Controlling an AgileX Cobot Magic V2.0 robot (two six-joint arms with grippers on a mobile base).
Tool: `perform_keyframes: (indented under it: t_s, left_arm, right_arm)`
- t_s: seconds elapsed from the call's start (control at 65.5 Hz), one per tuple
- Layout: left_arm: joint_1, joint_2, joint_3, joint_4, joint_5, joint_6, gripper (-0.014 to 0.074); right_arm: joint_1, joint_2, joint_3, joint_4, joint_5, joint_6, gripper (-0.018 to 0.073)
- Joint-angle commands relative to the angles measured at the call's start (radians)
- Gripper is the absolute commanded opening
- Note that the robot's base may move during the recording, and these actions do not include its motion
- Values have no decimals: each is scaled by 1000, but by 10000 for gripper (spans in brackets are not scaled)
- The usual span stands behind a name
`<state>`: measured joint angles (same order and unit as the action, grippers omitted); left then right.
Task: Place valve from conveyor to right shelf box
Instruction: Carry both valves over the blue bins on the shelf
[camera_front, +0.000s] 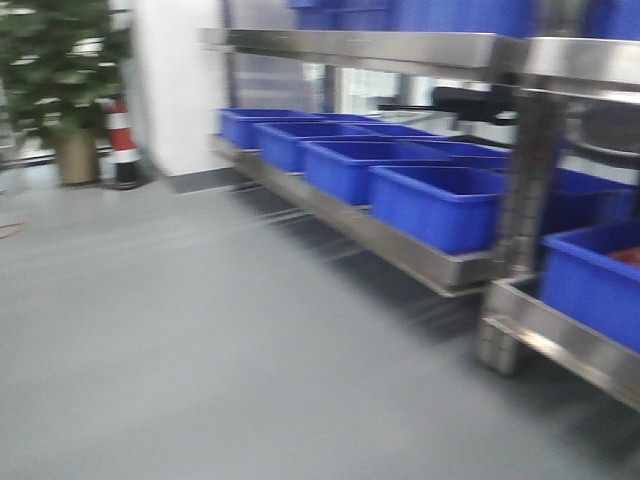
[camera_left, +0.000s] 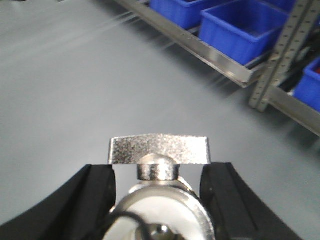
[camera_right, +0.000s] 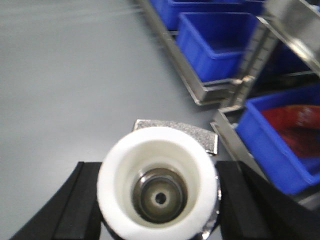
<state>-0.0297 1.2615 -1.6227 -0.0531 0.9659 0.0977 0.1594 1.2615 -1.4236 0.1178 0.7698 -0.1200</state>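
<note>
Left wrist-mounted view: looks down past the left gripper, jaws clenched on a valve. Silvery, round-bodied, with a flat wing handle on top, pinched from both sides between black fingers. Hangs over bare grey floor.

Right wrist-mounted view: much the same for the right gripper, jaws closed around a second valve, seen end-on as a white mouth with a metal core and a flat handle behind. No conveyor in any view.

Exterior front-facing view: smeared throughout, likely from a rolling base. Shows the steel shelf running along the right side, lower level lined with blue boxes, open-topped, side by side. In the nearest box, something red, too blurred to name. Beyond, a potted plant and a striped cone by the far wall.

Judged from this: picking done, carrying in hand, placing not yet begun. Calls next for bringing the base up beside the shelf and stopping. Then reaching one arm under the upper level and over a box rim, lowering well inside the walls, and only then loosening the jaws. Worth watching the upright post between bays and the tight clearance overhead.
</note>
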Motion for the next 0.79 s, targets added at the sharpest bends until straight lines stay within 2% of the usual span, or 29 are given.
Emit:
perform_keyframes:
  t_s: [0.0, 0.778]
  left_arm:
    - [-5, -9, -8, -12, -43, -5, -111]
    - [-5, -9, -8, -12, -43, -5, -111]
  right_arm:
    - [-1, -16, -17, -8, -75, -3, -153]
    - [-1, -16, -17, -8, -75, -3, -153]
